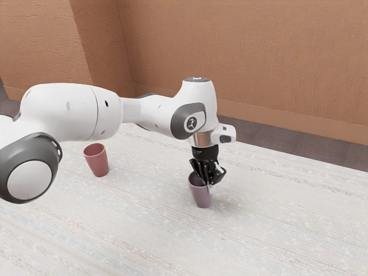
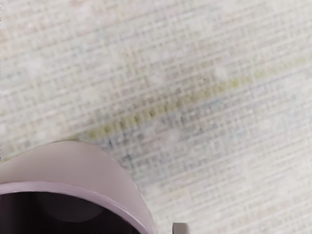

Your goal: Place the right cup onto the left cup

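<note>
1. Pincer (image 1: pixel 210 180): one, black, pointing down at the mauve cup's rim; how far open, and whether it has hold of anything, cannot be told.
2. Mauve cup (image 1: pixel 201 196): one, upright, mouth up, toward seven o'clock from the pincer in the exterior view; presumably the one to move.
3. Red cup (image 1: pixel 97 160): one, upright, well apart, between nine and ten o'clock from the mauve; presumably the receiver.
4. Hazards, judged: off-centre contact could tip the mauve cup; a shallow rim grip could let it swing in lifting; a misaligned release could topple both onto the table (image 1: pixel 259 241).
</note>
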Tool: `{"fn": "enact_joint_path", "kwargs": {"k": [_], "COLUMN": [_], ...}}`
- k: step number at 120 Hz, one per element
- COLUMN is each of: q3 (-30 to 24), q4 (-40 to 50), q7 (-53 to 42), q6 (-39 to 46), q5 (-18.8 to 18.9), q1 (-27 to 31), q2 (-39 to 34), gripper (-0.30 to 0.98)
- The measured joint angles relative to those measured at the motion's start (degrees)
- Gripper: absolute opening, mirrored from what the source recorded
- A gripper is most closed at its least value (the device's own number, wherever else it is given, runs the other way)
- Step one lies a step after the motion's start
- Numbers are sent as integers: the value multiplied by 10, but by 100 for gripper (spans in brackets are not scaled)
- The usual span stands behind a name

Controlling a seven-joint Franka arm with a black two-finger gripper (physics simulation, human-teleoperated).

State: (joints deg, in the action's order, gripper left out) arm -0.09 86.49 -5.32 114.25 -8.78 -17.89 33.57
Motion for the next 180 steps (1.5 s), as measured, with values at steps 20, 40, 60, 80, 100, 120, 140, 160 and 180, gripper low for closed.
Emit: {"fn": "enact_joint_path", "kwargs": {"k": [20,40,60,80,100,120,140,160,180], "q3": [6,23,54,93,126,147,156,158,164], "q4": [5,27,36,36,36,32,25,12,8], "q7": [5,7,8,8,7,5,-4,-20,-40], "q6": [-4,-13,-27,-49,-74,-95,-104,-107,-108], "q5": [2,6,17,29,43,59,68,71,71], "q1": [3,6,5,5,7,26,55,89,116], "q2": [-14,-61,-96,-122,-143,-162,-162,-155,-148], "gripper": [-10,-10,-10,-10,-10,-10,-10,-10,-10]}}
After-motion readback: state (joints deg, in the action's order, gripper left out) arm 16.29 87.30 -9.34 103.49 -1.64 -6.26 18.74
